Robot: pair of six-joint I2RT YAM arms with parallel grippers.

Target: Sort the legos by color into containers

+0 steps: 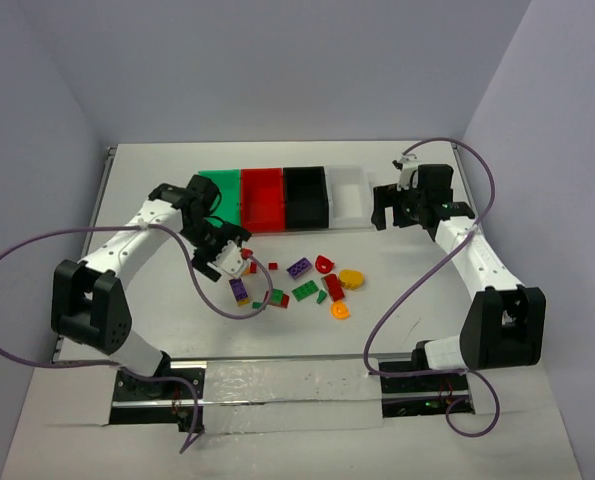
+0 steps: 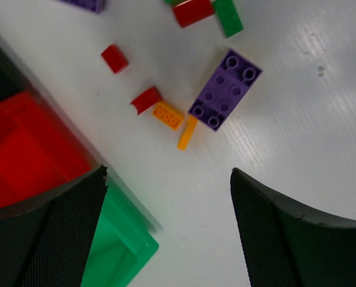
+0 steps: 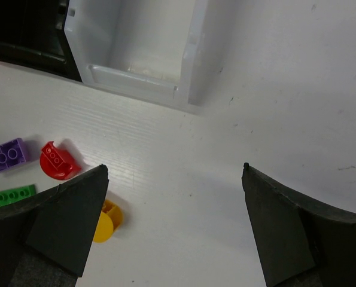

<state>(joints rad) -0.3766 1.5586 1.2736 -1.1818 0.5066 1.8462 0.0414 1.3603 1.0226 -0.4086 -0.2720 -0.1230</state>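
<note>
Both gape empty: your left hand [image 2: 169, 179] near the green end of the plastic bin row [image 1: 282, 200], your right hand [image 3: 175, 170] just beyond its clear end, over open surface [image 3: 297, 89].

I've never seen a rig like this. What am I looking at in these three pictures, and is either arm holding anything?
Two robot arms are bolted at the near edge of a white table. The wide picture looks down from above and behind them. The other two come from a camera on each wrist, so the dark shapes at the bottom are that arm's own fingers. Across the table stands a row of bins: a green bin, red bin, black bin and clear bin. In front lie loose legos in green, red, purple and orange-yellow, such as the purple brick. The left tool hangs open over the bricks; the right tool is open beside the clear bin. Neither holds anything.
</note>
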